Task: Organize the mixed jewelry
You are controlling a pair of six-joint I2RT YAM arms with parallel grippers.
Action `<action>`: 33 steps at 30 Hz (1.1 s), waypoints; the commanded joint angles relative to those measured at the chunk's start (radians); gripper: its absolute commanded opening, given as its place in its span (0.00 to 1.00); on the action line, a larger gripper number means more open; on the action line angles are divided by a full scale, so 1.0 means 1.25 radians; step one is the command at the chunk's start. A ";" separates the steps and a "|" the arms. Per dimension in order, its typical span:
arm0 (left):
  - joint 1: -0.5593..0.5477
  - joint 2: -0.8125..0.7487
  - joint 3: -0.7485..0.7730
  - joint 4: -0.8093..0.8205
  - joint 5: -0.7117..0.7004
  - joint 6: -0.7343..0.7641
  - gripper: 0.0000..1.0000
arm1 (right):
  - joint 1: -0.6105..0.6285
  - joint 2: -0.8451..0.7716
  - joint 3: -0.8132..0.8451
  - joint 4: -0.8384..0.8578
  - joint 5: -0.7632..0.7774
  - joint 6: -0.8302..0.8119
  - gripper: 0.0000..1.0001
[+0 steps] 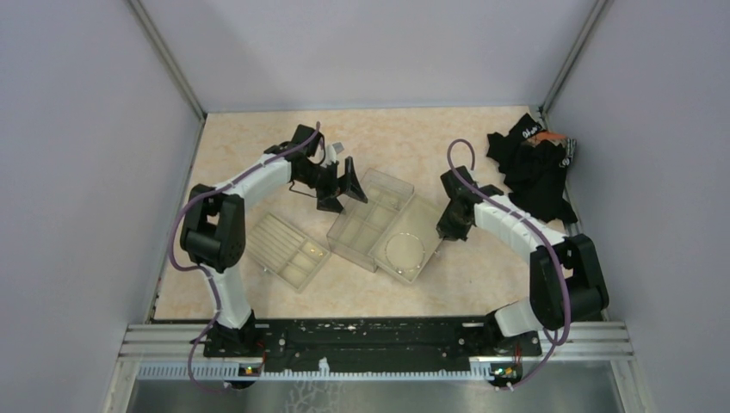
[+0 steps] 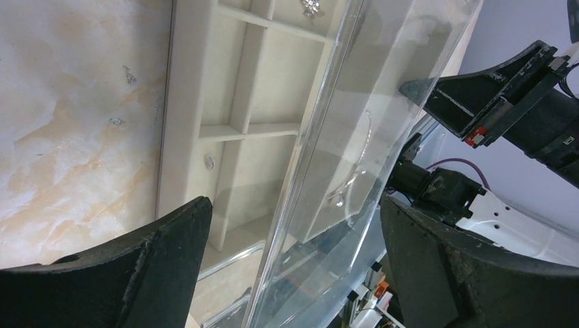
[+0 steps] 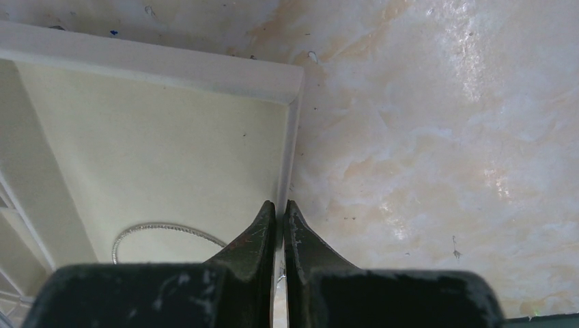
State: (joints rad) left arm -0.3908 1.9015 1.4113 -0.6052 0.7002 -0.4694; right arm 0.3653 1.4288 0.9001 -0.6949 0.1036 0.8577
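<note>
Right tool [image 3: 280,206] closed, silvery loop [image 3: 164,225] just beside

Lab: booth walls [image 1: 86,129], alu rail [image 1: 159,344]

Beige marbled tabletop [image 1: 258,146], walled on three sides, and three things are lying on it. At about 8 o'clock from the middle sits a small tray [image 1: 274,234], turned at an angle. Just beside it at 3 o'clock, corners almost meeting, is the larger tray [image 1: 355,232], also at an angle and reaching from the centre down toward 5 o'clock. A clear plastic case [image 1: 389,188] sits along its left side. Well apart, at 2 o'clock against the right wall, there's a heap of black cloth [image 1: 534,176]. On the bare surface beside the larger tray are small grey marks [image 2: 128,74], too small to identify.
</note>
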 commanded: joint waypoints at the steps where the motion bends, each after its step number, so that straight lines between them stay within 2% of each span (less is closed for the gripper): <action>1: -0.005 0.019 0.006 0.010 0.032 0.008 0.99 | 0.020 -0.021 0.030 0.019 -0.020 -0.004 0.00; 14: -0.014 0.022 -0.021 0.036 0.054 0.002 0.99 | 0.021 -0.036 0.030 0.014 -0.079 -0.104 0.00; 19: -0.014 0.030 -0.011 0.017 0.043 0.025 0.99 | 0.020 -0.028 0.028 0.016 -0.162 -0.127 0.00; 33: -0.014 0.045 0.006 0.008 0.032 0.044 0.99 | 0.021 -0.022 0.087 -0.077 -0.120 -0.207 0.00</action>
State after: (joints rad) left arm -0.3931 1.9507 1.3968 -0.6106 0.7181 -0.4309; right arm 0.3676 1.4269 0.9478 -0.7582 0.0143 0.6609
